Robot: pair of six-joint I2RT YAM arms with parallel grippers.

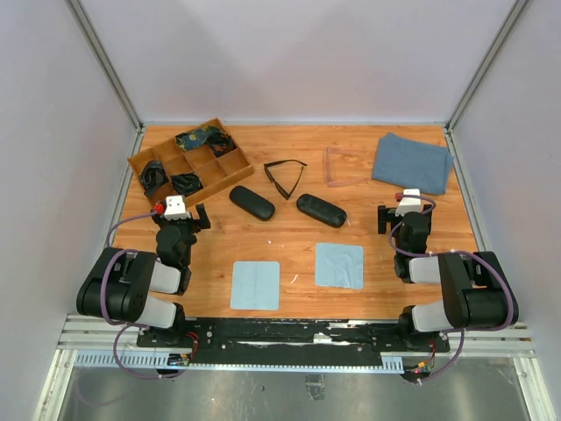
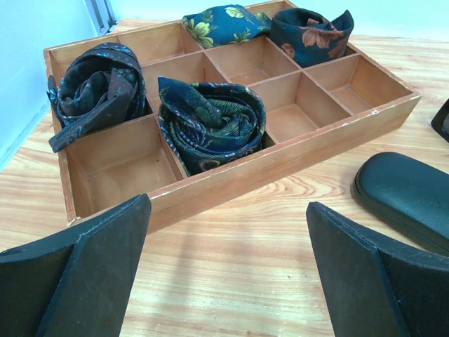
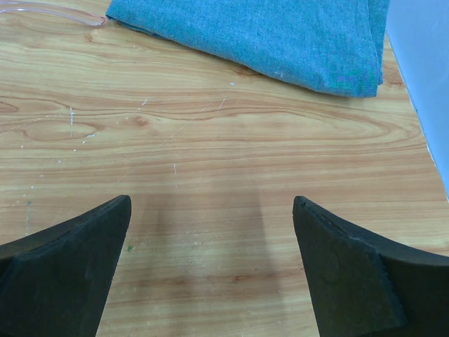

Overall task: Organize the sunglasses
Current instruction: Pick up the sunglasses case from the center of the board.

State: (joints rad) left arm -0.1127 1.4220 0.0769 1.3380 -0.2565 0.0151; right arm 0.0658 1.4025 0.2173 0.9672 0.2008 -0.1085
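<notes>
Black and wide open, the left gripper [image 2: 228,205] holds nothing; the right gripper [image 3: 212,200] gapes equally empty. Beyond them, the black sunglasses [image 1: 283,174] lie up-right of the left gripper and the pale pinkish sunglasses [image 1: 344,167] up-left of the right, well apart from both.

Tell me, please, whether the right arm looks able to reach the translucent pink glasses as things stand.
Probably yes: the right gripper is open, and only bare table separates it from the translucent pink glasses; the blue cloth lies beside them.
</notes>
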